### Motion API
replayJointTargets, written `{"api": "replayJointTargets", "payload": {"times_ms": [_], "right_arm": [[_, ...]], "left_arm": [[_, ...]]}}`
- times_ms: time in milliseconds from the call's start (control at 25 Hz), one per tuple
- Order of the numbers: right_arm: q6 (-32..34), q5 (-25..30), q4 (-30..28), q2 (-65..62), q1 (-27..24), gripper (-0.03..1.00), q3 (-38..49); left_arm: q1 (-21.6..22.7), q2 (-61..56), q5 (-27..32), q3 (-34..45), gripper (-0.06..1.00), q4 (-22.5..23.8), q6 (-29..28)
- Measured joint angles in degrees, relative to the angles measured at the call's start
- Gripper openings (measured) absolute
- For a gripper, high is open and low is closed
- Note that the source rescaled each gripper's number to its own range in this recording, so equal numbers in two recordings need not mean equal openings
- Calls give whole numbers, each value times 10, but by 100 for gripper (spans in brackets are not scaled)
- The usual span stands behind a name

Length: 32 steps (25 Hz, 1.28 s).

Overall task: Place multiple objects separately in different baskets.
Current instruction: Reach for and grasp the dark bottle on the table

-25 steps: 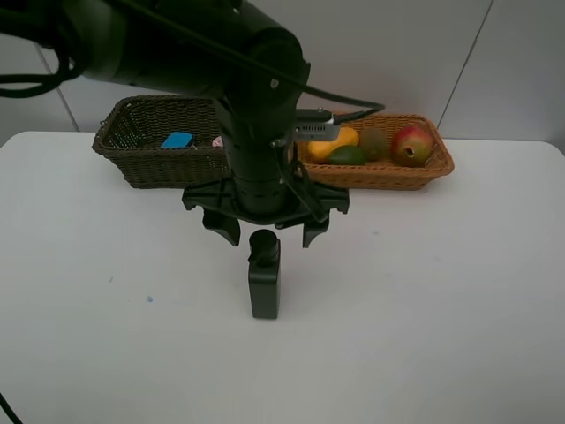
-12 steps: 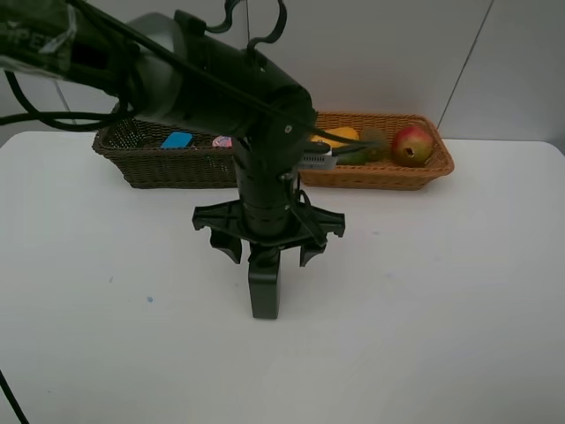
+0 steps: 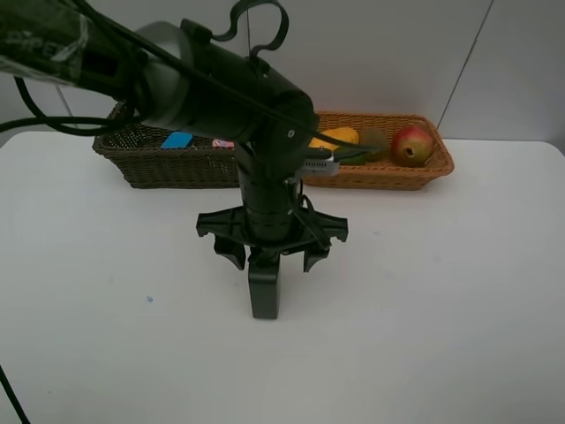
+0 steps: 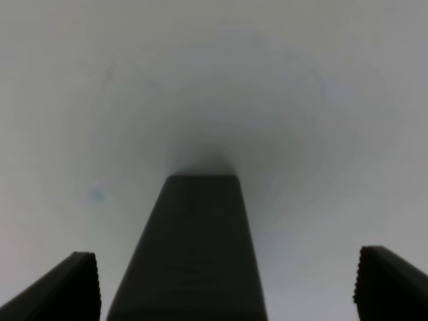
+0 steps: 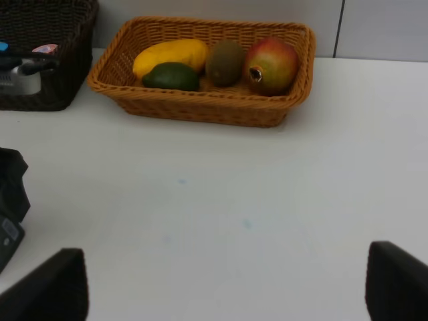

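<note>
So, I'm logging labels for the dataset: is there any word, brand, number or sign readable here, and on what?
None can be read.
Dark green bottle lying on the white table: no label visible.
Silver-grey tag on the left arm: too small to read.
Blue eraser block in the dark olive-brown wicker basket: nothing legible.

- Even, soft light falls on my white table point(image 3: 459, 291); shadows stay faint.
- My left wrist view is dim and blurred, the dark green bottle point(image 4: 190, 254) out of focus.
- My right wrist view is sharper.
</note>
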Motion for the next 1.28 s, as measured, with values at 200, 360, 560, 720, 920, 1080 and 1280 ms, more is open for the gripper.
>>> {"api": "replayJointTargets", "payload": {"times_ms": [200,360,560,720,920,1080,1280], "right_arm": [[0,0,0,0,0,100,0],[0,0,0,0,0,100,0],[0,0,0,0,0,100,0],[0,0,0,0,0,100,0],[0,0,0,0,0,100,0],[0,0,0,0,0,100,0],[0,0,0,0,0,100,0]], "left_arm": [[0,0,2,0,100,-2,2],[0,0,9,0,100,0,5],[0,0,14,0,100,5,1],[0,0,19,0,93,12,-1],[0,0,23,0,0,15,-1],[0,0,23,0,1,14,7],[0,0,23,0,1,14,18]]}}
